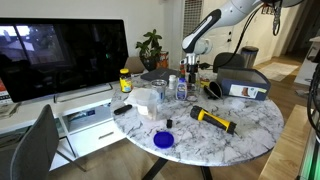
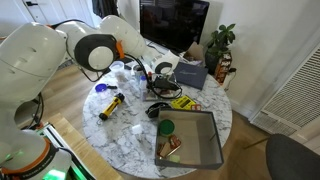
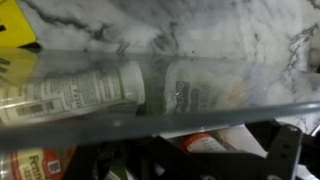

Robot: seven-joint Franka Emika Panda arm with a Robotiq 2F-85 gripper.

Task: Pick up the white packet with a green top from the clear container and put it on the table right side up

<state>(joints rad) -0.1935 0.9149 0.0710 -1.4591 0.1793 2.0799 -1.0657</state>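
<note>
Item: white packet with a green top (image 3: 85,92), on its side in clear container (image 3: 230,112), on surface (image 3: 200,25). Step: approach, pre-grasp. The claw (image 1: 189,66) is close by; jaws apart. Next: lower in, clamp, lift, set upright.

one table (image 1: 255,125), one monitor (image 1: 60,55), one plant (image 1: 150,45), one yellow torch (image 1: 213,120), one blue lid (image 1: 163,139).

The white jointed robot arm (image 1: 218,20) slopes down from high up and bends at a dark wrist, carrying the black two-fingered gripper (image 1: 190,63) pointed downward. In an exterior view the arm (image 2: 55,55) stretches sideways to the gripper (image 2: 163,71). The wrist view shows one black finger (image 3: 287,150) at the lower right; the jaws are apart.
</note>
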